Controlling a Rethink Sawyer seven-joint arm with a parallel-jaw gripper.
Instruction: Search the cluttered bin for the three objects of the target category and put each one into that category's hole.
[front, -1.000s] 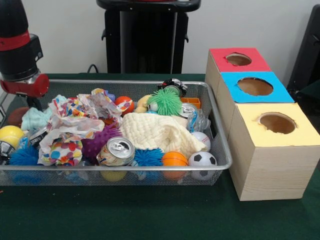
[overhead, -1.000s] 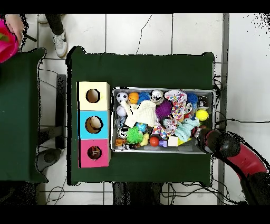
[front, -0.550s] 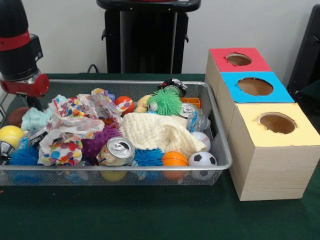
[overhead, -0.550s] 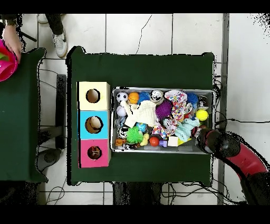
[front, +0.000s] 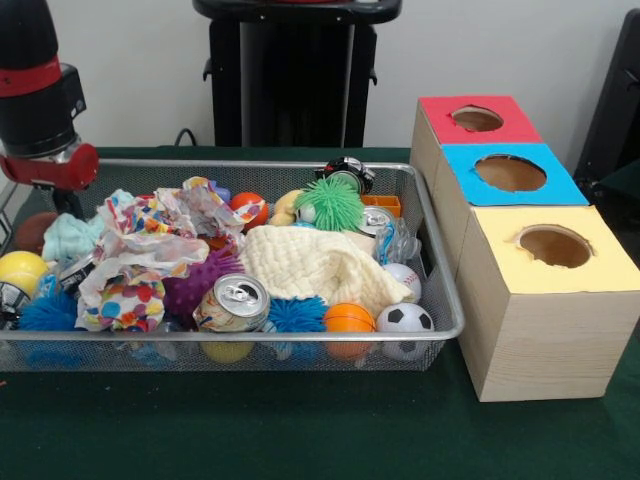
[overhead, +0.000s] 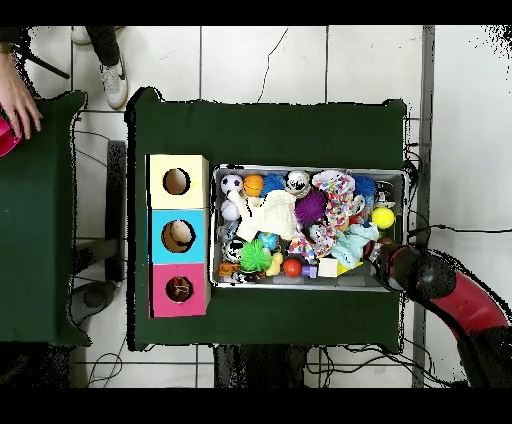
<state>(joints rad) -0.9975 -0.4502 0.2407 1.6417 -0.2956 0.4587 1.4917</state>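
A wire mesh bin (front: 250, 338) (overhead: 310, 168) is piled with clutter. In it lie a soda can (front: 232, 303), a cream cloth (front: 310, 265), a green spiky ball (front: 330, 203) (overhead: 254, 255), a purple spiky ball (front: 195, 285), an orange ball (front: 349, 317), a soccer ball (front: 405, 319) and a yellow ball (front: 20, 270) (overhead: 383, 217). Beside the bin stand a red box (front: 440, 110), a blue box (front: 460, 165) and a yellow box (front: 500, 235), each with a round hole on top. My gripper (front: 65, 205) (overhead: 383, 255) hangs over the bin's left end in the front view, beside a teal cloth (front: 70, 238).
Patterned crumpled paper (front: 150, 250) covers much of the bin's left half. A second can (front: 372, 220) lies near the boxes. In the overhead view a person's hand (overhead: 18, 100) rests on a second green table (overhead: 40, 220), and shoes (overhead: 112, 75) show on the floor.
My arm has stayed still over the bin's end. The person's hand has moved on the side table and the pink object it held has mostly left the picture.
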